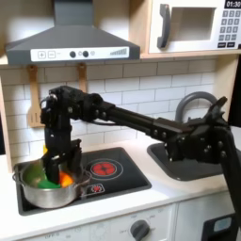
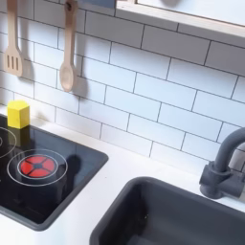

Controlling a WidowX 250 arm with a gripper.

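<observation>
In the first exterior view the black arm reaches from the right across the stove, and its gripper (image 1: 60, 166) hangs down into a silver pot (image 1: 34, 193) on the front left burner. Inside the pot lie a green thing (image 1: 38, 176) and an orange thing (image 1: 65, 178). The fingertips are low over the orange thing, at or just below the rim. The dark fingers stand apart, but any contact with the orange thing is unclear.
A black stove top (image 1: 122, 160) (image 2: 67, 182) with a red burner (image 1: 104, 169) (image 2: 36, 166) lies beside a dark sink (image 1: 193, 168) (image 2: 182, 215) with a grey faucet (image 1: 193, 102) (image 2: 226, 163). A yellow block (image 2: 18, 114) stands on the back of the stove; a wooden spoon (image 2: 67, 57) and spatula (image 2: 12, 48) hang on the tiles.
</observation>
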